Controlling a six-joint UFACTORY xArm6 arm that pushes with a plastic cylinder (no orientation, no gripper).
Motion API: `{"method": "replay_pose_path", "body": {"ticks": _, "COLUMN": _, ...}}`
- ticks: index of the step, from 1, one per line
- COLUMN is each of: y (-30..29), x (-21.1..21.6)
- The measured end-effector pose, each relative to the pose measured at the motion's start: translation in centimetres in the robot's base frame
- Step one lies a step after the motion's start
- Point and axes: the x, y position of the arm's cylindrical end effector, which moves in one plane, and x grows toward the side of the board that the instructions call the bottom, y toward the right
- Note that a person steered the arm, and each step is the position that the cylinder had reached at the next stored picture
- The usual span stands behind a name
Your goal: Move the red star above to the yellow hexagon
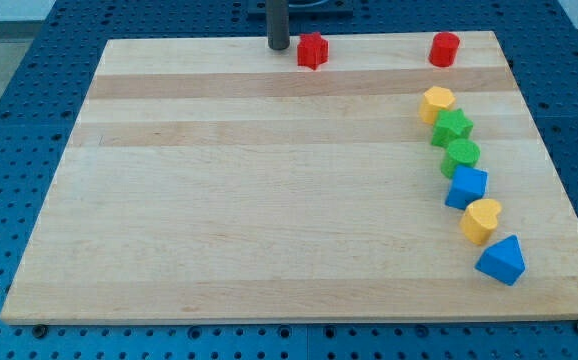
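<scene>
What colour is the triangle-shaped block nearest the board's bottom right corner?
Blue. The triangular block shows clearly in the camera view.

No readable text anywhere.
Checked the table [269, 200], the blue pegboard [29, 100] around it, the coloured blocks and the dark rod: no labels, brands, numbers or signs on any of them. Block faces are plain colour, wood is bare grain.

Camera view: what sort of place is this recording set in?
Probably a robotics lab bench: a wooden board lies on a blue perforated mounting table, with small coloured blocks like the red star, and my tip just left of it.
</scene>
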Motion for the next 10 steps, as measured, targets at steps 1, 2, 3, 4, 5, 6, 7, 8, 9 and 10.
{"method": "replay_pose_path", "body": {"ticks": 1, "y": 1.0, "x": -0.1}}
{"method": "replay_pose_path", "body": {"ticks": 2, "y": 2.3, "x": -0.1}}
{"method": "replay_pose_path", "body": {"ticks": 3, "y": 2.8, "x": 0.3}}
{"method": "replay_pose_path", "body": {"ticks": 4, "y": 2.8, "x": 1.3}}
{"method": "replay_pose_path", "body": {"ticks": 5, "y": 2.8, "x": 2.6}}
{"method": "replay_pose_path", "body": {"ticks": 6, "y": 2.8, "x": 3.3}}
{"method": "replay_pose_path", "body": {"ticks": 7, "y": 2.8, "x": 4.2}}
{"method": "replay_pose_path", "body": {"ticks": 8, "y": 2.6, "x": 5.0}}
{"method": "replay_pose_path", "body": {"ticks": 9, "y": 1.7, "x": 5.9}}
{"method": "replay_pose_path", "body": {"ticks": 10, "y": 1.8, "x": 6.3}}
